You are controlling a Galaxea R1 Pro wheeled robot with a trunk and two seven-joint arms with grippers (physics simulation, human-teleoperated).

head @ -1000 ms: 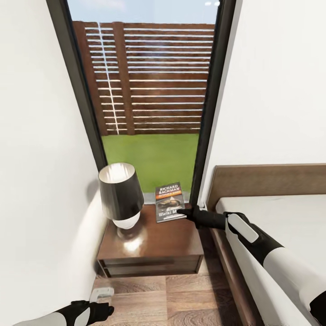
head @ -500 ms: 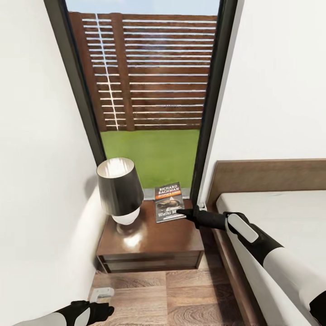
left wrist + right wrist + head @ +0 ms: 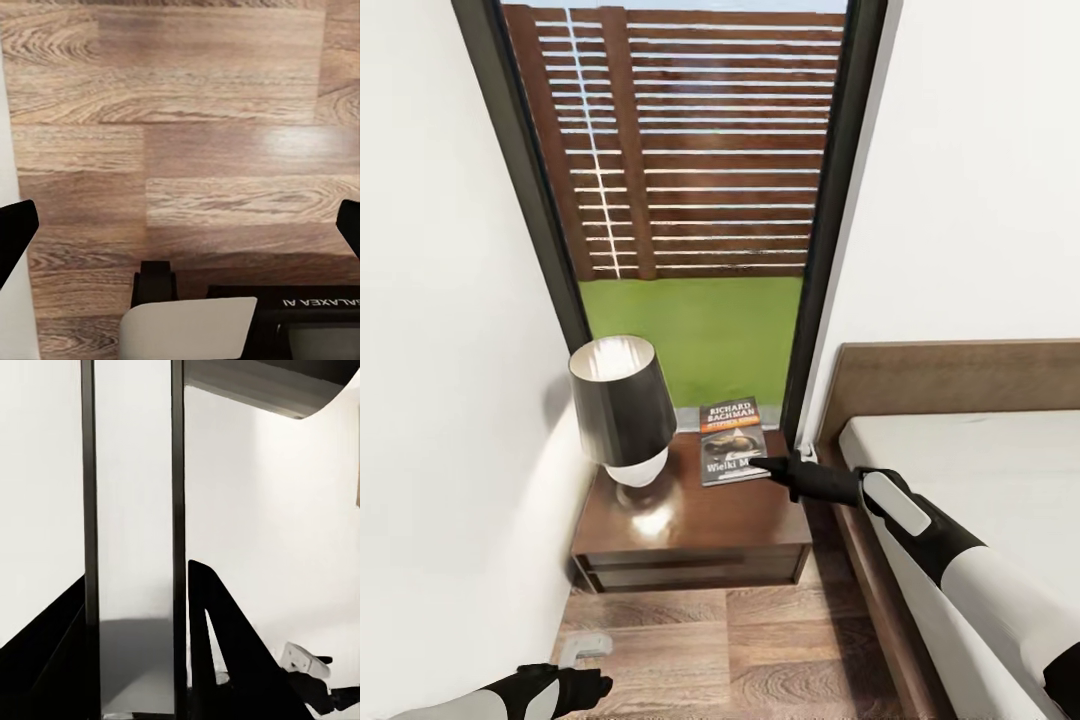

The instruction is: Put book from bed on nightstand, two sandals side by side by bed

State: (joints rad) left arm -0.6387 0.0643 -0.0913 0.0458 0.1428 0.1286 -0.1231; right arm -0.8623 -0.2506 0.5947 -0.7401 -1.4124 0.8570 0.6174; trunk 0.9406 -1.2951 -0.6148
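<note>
Progress, judged from how things lie: book part nearly done, sandal part counted as still to do.

Far left of the nightstand [image 3: 690, 525] and lower, near the wall: left gripper [image 3: 575, 688], idle over the wood floor [image 3: 760, 640]. In the left wrist view, fingers [image 3: 15, 236] spread wide apart with bare planks between, so released and holding nothing. Just beside it, a small white piece [image 3: 585, 648], part of the left wrist.

On the left part of the nightstand top: lamp [image 3: 615, 410] with dark shade and white base, upright, reflected in the glossy wood. Takes much of the top, but stands apart from the book.

Above the back right part of the same top: book [image 3: 728, 440], held in the air, cover up, close to the window frame [image 3: 815, 300], no longer on the bed.

At the book's right front corner: right gripper [image 3: 762, 463], tips gripping the book. Clenched on the corner, not yet let go; the right wrist view shows the book edge-on between the dark fingers, pale pages between dark covers.

Right of the nightstand: bed [image 3: 960, 470], close alongside. Narrow floor strip between the two, so little room there for backing the right arm out.
</note>
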